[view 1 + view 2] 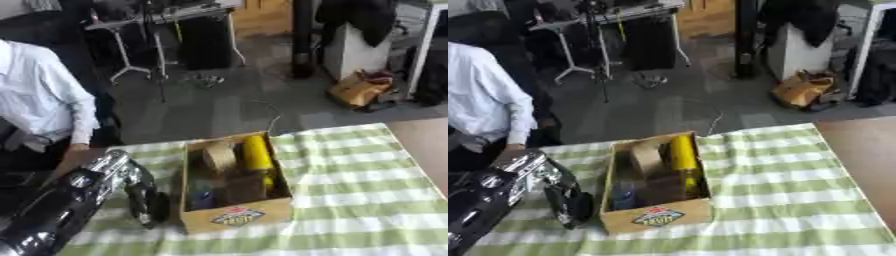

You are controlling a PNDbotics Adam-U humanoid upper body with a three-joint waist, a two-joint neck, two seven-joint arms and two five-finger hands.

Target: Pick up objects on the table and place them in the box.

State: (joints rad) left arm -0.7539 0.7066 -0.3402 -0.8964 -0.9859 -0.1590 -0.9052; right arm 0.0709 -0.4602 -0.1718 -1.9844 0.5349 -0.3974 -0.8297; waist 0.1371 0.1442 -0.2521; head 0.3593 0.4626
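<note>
A cardboard box [236,217] with a printed label on its front wall stands on the green-and-white checked cloth [350,190]. Inside it lie a yellow cylinder [257,152] along the right wall, a brown packet [219,156] and a small blue thing [203,200] at the front left. My left arm comes in from the lower left. Its black hand [149,200] hangs just outside the box's left wall, fingers relaxed and pointing down, holding nothing. No loose object shows on the cloth. My right hand is out of sight.
Bare brown tabletop [429,145] shows to the right of the cloth. The table's far edge runs just behind the box, with floor, stands and bags beyond it.
</note>
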